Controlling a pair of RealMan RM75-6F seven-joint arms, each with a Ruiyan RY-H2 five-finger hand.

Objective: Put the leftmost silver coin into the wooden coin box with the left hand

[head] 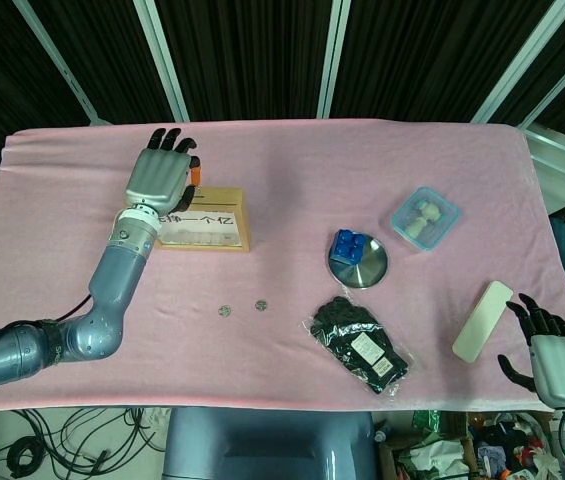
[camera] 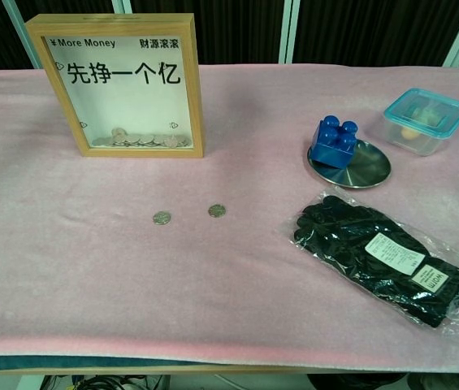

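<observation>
Left hand (head: 160, 178) above wooden coin box (camera: 120, 85), far side; grasp unclear, cannot tell if a coin is held. Two silver coins lie before the box, leftmost (camera: 162, 218) untouched. Right hand (head: 552, 362) idle, fingers spread.

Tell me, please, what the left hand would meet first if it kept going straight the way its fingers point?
Probably nothing on the table: the left hand points away past the coin box, toward the bare far edge of the pink cloth. Its height cannot be judged from above.
</observation>
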